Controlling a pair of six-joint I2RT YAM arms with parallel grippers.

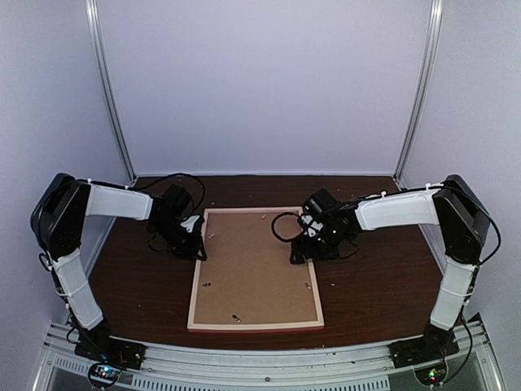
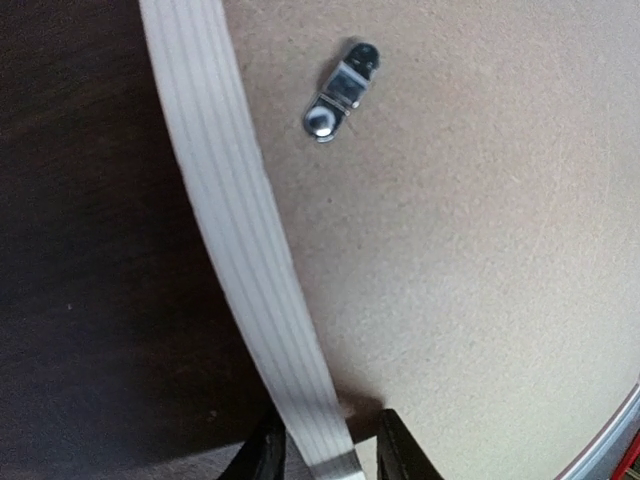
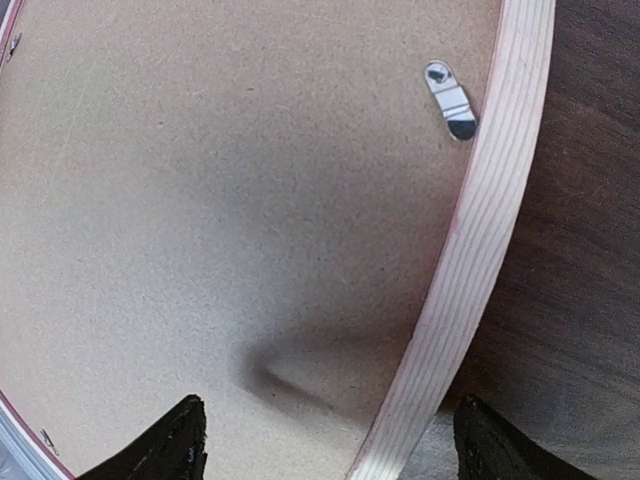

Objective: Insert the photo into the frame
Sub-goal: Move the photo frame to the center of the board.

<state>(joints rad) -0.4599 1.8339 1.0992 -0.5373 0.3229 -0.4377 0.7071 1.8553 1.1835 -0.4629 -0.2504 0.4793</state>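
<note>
The frame (image 1: 198,277) lies face down on the dark table, pale wood bars up, with a brown backing board (image 1: 256,269) filling it. My left gripper (image 1: 195,248) straddles the frame's left bar (image 2: 240,250). Its left finger (image 2: 268,455) is against the bar, and a thin gap shows at the other finger; my left gripper (image 2: 330,455) is narrowly open. My right gripper (image 1: 303,254) straddles the right bar (image 3: 480,220); seen from the wrist, my right gripper (image 3: 325,440) is wide open and touches nothing. The photo is out of view.
Small metal turn clips (image 2: 340,90) (image 3: 452,100) sit on the backing board near the bars. Dark wooden table (image 1: 383,277) surrounds the frame. White walls and two metal poles close off the back.
</note>
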